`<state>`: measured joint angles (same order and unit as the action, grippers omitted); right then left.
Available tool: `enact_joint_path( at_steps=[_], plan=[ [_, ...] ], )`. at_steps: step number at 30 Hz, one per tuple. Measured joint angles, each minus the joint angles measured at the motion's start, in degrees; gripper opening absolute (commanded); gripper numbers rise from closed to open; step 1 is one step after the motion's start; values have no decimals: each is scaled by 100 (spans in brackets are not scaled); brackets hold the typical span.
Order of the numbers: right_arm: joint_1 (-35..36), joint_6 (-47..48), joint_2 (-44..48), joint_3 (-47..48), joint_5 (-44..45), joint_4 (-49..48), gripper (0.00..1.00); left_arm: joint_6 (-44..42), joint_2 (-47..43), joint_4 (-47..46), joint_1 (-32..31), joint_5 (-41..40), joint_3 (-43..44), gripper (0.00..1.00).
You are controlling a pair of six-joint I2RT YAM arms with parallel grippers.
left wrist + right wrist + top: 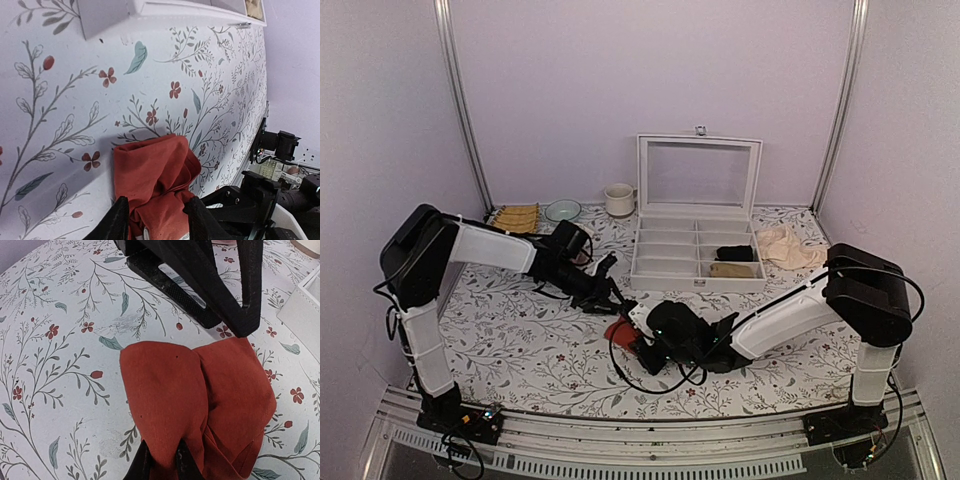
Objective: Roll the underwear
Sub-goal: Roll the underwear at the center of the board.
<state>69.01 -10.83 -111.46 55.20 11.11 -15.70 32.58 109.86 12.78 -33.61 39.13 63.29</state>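
The underwear is a bunched, folded red-orange bundle on the floral table, between the two arms. In the left wrist view the underwear lies beyond the black fingers, and a sliver of cream waistband shows at the bottom edge. My left gripper is open, its jaws standing apart above the cloth's far edge. My right gripper is shut on a fold at the near edge of the underwear. The left gripper's black frame hangs over the bundle's far side.
A white compartment box with its lid raised stands behind the bundle, holding rolled dark and tan items. A pale beige cloth lies to its right. A cup, a bowl and a yellow rack line the back left.
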Motion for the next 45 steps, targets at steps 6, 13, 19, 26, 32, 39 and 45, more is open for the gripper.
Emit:
enact_joint_path(
  at_steps=[6, 13, 19, 26, 32, 39, 45],
  plan=[
    [-22, -146, 17, -144, -282, -251, 0, 2, 55, 26, 35, -68, 70, 40],
    [-205, -518, 50, -297, -890, -498, 0, 7, 55, 24, 90, -105, 63, 40],
    [-402, -769, 50, -310, -1458, -533, 0, 26, 55, -4, 94, -107, 2, 39],
    [-691, -1027, 46, -310, -2328, -527, 0, 72, 52, -22, 105, -111, -199, 39],
    [-927, -1255, 39, -369, -3088, -584, 0, 144, 24, -52, 140, -142, -295, 39],
    [-1196, -1491, -81, -385, -3810, -693, 0, 216, -164, -109, 225, -269, -356, 39],
    [-1397, -1703, -234, -339, -4376, -754, 0, 317, -345, -155, 273, -396, -446, 39]
  ],
)
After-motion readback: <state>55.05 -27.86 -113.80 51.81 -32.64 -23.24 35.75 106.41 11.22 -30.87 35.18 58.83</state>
